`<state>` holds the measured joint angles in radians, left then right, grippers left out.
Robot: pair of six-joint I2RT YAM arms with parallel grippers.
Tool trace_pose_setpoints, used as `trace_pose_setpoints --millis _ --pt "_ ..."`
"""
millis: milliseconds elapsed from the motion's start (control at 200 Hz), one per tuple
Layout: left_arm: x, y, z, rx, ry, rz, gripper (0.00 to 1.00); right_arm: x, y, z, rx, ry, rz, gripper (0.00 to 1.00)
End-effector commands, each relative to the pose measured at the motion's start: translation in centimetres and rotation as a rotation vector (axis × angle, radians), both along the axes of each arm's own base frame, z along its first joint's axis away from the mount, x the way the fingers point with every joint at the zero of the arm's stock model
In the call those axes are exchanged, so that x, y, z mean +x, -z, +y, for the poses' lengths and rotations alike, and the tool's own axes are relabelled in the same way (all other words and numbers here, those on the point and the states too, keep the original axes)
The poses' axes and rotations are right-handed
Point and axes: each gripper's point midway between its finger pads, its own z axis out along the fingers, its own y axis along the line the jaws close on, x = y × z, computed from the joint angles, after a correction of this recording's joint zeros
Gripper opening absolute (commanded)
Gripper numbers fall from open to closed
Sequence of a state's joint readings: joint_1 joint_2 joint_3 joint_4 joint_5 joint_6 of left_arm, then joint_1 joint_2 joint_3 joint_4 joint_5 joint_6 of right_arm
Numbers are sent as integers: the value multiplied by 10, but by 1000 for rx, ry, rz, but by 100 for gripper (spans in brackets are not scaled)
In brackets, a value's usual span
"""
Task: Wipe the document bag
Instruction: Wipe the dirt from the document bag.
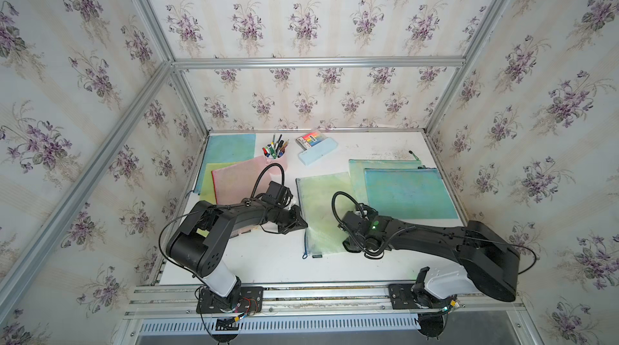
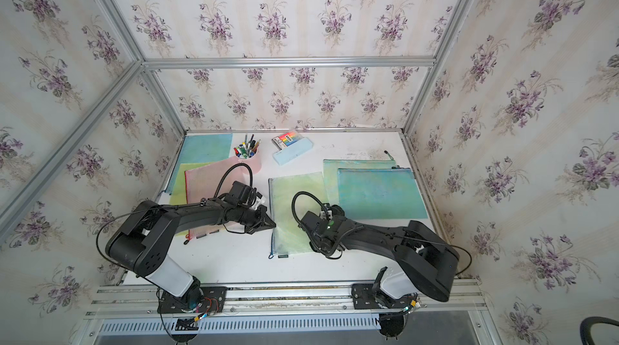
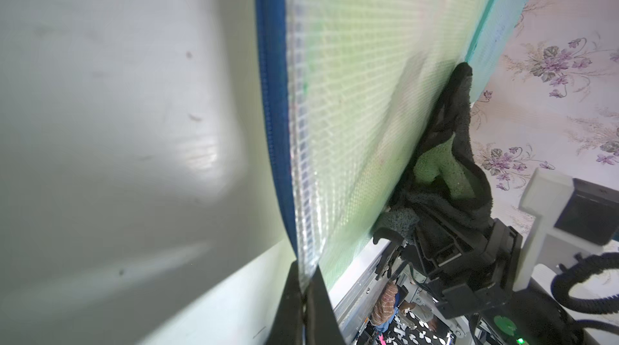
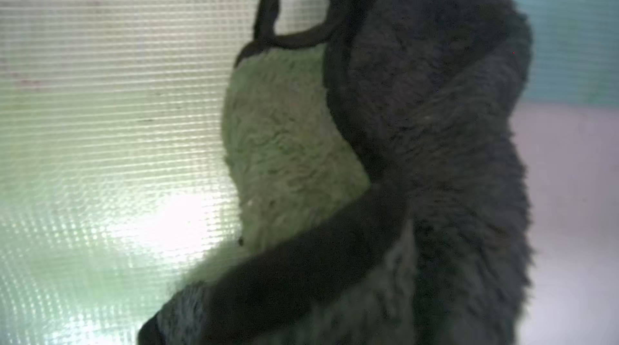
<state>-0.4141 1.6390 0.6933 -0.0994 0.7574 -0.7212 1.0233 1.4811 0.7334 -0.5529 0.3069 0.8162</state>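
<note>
Wiping under way: your left jaws pinch the document bag by its edge, right jaws press a gripped cloth onto it; most surface probably remains.

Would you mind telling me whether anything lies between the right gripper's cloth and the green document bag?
Nothing visible does. The dark cloth held in the right gripper rests directly on the green document bag, while the left gripper pinches the bag's blue zipper edge.

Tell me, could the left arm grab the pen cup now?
Probably not yet: the left gripper is shut on the green bag. Otherwise the pen cup looks near, nothing tall between.
</note>
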Motion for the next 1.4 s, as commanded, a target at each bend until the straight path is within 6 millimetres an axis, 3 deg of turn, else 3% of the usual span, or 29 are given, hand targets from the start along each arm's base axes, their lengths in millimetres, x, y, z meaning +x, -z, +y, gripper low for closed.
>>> trace_pose_setpoints --millis 0,75,130,200,330,410,490,645,704,794,919,989,1059,1194,1254,1334,1399 --pt "0 0 -4 -2 28 -22 0 2 -6 89 150 -151 13 22" --pt "-2 0 -8 -8 48 -22 0 9 -12 125 145 -228 4 22" --pt "-3 0 -9 -8 60 -21 0 19 -20 127 136 -232 -26 22" --pt "-5 0 -9 -6 71 -21 0 36 -24 99 102 -178 -49 22" --pt "-8 -3 -8 -1 92 -26 0 64 -13 19 41 -28 -52 22" --pt "-9 -4 -7 5 102 -28 0 73 -14 7 31 -3 -61 22" --pt "-10 -4 -6 8 106 -29 0 77 -15 39 118 -38 -52 22" --pt "-12 0 -8 -3 110 -12 0 64 -7 146 121 -266 -26 22" --pt "-12 1 -9 -6 113 -6 0 64 0 157 95 -295 -11 22" --pt "-13 0 -9 -6 126 -7 0 78 2 127 87 -233 -20 21" --pt "-13 -2 -9 -7 137 -9 0 107 -8 48 71 -75 -56 21" --pt "-13 -3 -10 -8 146 -8 0 119 -15 30 75 -39 -85 22" --pt "-13 -4 -11 -14 155 -3 0 128 -22 49 107 -69 -93 22" --pt "-15 -4 -12 -18 171 8 0 123 -27 150 282 -240 -89 22" --pt "-16 -3 -13 -23 176 17 0 126 -26 179 311 -281 -78 22" --pt "-18 -2 -12 -21 180 27 0 139 -23 180 278 -274 -99 22" --pt "-18 -3 -13 -25 185 24 0 156 -20 150 238 -213 -117 22"
